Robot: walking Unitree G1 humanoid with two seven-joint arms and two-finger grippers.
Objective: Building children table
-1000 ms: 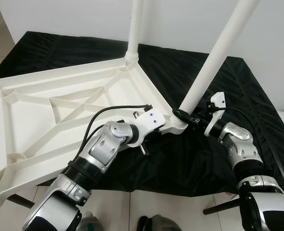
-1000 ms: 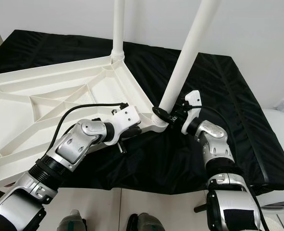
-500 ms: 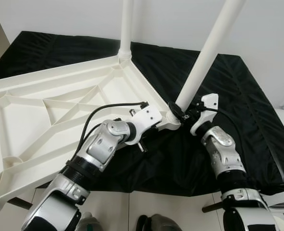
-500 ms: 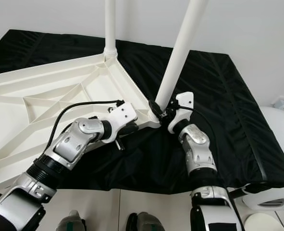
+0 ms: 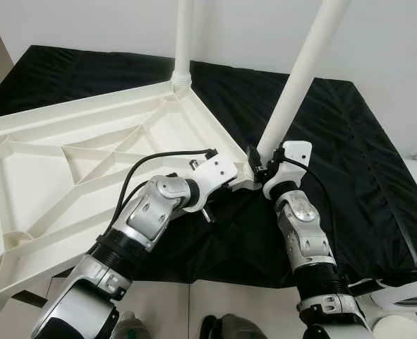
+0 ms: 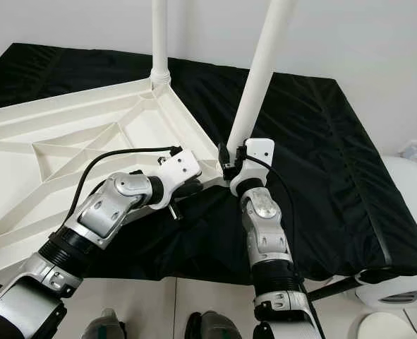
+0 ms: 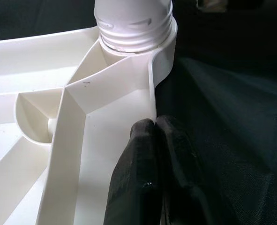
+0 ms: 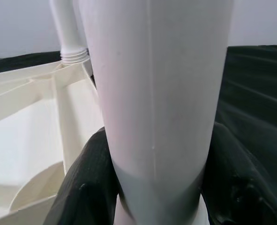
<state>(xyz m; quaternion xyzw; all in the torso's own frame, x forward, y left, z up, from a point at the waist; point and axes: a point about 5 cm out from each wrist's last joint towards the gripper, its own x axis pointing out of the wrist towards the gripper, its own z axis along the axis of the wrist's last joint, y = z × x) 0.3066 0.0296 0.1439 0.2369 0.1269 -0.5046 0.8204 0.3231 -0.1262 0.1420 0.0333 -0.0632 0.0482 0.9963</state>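
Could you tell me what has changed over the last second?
The right hand, clamped around the near white plastic table leg, has swung round its base, the right forearm moving from the right to the near side. The left hand stays pinched on the rim of the upturned white plastic tabletop. The far leg is unchanged.

Close in on a thick white table leg [image 8: 161, 93], standing tall through the middle of the frame. The right gripper [image 8: 159, 187] has it clamped, one black finger [image 8: 89, 183] pressed on one side, the other on the opposite side. Behind, the white ribbed underside of the children's table [image 8: 40, 108] lies flat, a second leg [image 8: 65, 28] screwed upright into its corner socket. Black cloth [image 8: 255, 84] spreads out beyond.
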